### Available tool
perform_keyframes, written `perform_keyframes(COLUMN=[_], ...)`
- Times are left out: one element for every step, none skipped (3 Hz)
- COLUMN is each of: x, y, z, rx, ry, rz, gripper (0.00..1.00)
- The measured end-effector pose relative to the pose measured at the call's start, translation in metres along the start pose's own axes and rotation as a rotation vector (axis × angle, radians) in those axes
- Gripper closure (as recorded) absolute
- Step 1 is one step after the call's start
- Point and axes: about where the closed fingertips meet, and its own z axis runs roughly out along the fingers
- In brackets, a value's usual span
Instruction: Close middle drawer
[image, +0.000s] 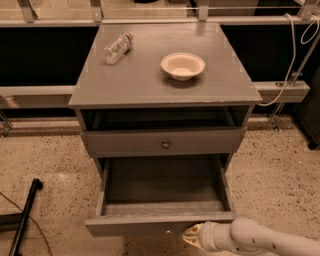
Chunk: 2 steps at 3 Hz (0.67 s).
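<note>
The middle drawer (160, 224) of the grey cabinet is pulled far out toward me, and its inside (165, 182) is bare. Its front edge runs along the bottom of the camera view. Above it, the upper drawer (125, 142) with a small round knob (165, 145) sits almost pushed in, with a dark gap under the cabinet top. The lowest drawer is hidden beneath the open one. My gripper (192, 236), cream-coloured on a white arm (260, 242), comes in from the lower right. It is right at the open drawer's front, just right of centre.
On the cabinet top (140, 85) lie a clear plastic bottle (117, 47) at the back left and a cream bowl (182, 65) near the middle. A black pole (25, 215) lies on the speckled floor at left. White cables (295, 60) hang at right.
</note>
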Motion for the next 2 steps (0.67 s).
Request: perform_keyframes(x=[0.000,-0.003], y=[0.001,-0.015], z=[0.000,0.006], rx=[0.000,0.054], ry=[0.000,-0.041], rz=[0.000,0.013], gripper=[1.00,1.00])
